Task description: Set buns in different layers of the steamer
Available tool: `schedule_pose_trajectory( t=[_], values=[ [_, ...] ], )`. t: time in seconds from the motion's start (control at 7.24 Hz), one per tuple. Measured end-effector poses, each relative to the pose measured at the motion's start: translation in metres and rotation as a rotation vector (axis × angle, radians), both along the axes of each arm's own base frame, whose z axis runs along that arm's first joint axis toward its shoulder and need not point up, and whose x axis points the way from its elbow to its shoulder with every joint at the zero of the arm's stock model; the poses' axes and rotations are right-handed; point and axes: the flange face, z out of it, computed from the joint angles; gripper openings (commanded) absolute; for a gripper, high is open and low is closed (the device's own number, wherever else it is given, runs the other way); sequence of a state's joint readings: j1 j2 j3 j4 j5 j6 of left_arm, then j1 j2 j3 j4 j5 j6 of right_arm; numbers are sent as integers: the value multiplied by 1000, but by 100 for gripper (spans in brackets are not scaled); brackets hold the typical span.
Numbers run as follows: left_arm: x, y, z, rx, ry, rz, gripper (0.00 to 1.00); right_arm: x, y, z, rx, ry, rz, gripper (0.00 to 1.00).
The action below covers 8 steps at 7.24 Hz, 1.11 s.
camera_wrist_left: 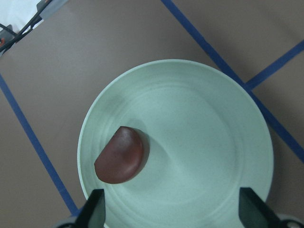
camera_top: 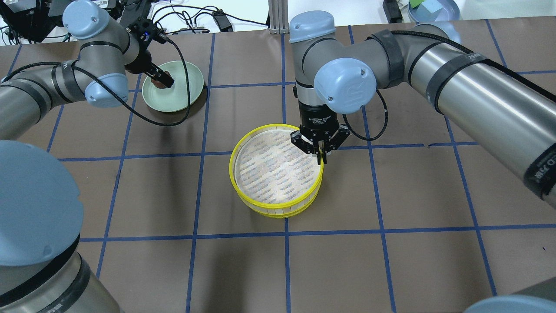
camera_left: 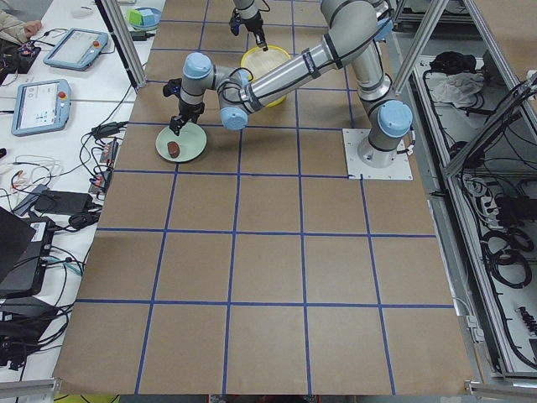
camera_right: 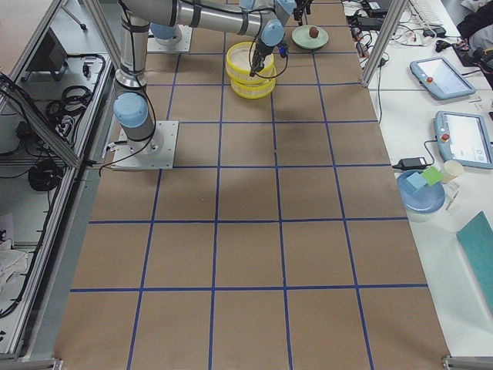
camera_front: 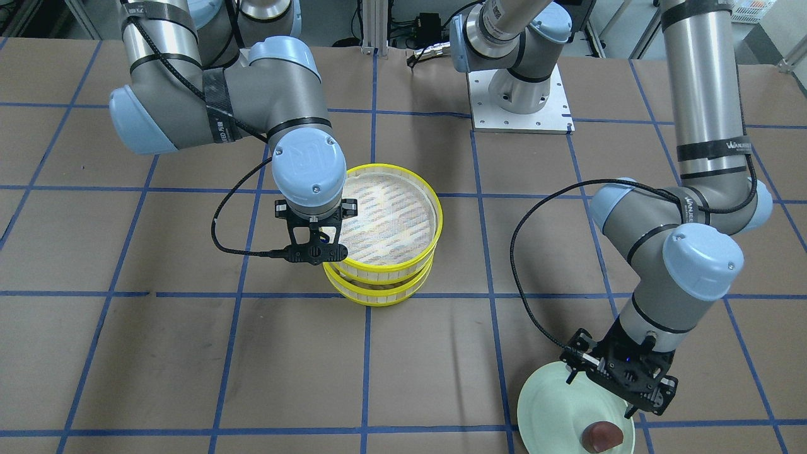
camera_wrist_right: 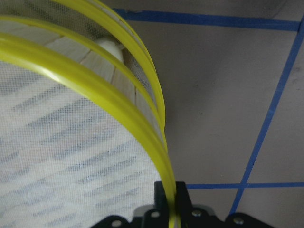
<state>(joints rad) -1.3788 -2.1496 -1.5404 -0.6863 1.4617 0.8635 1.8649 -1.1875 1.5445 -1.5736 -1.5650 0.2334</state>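
Observation:
The steamer stands mid-table as two stacked layers. My right gripper is shut on the yellow rim of the empty upper layer, which sits slightly askew over the lower layer. In the right wrist view, the cream-white bun shows in the lower layer under the upper one, with my gripper pinching the rim. The dark reddish-brown bun lies on the pale green plate. My left gripper is open and empty just above the plate, beside the bun.
The table is covered in brown paper with a blue tape grid. The plate sits at the front of the table, near its edge. The left arm's base plate is bolted behind the steamer. Cables hang from both wrists.

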Motion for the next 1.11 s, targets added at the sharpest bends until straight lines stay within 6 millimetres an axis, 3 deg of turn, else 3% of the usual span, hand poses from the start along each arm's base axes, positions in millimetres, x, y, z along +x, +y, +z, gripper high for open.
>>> schedule_pose_trajectory(
  t=[0.55,0.83,1.11],
  values=[
    [23,-32,-41,-23,-25,-90,94,1,-4,-9,-26,0,4,0],
    [22,-37,-52,-22,-4,-115,87,1,-4,-14,-41,-4,4,0],
    [22,-38,-59,-20,-14,-173,89,0,-3,-18,-42,-4,5,0]
  ],
)
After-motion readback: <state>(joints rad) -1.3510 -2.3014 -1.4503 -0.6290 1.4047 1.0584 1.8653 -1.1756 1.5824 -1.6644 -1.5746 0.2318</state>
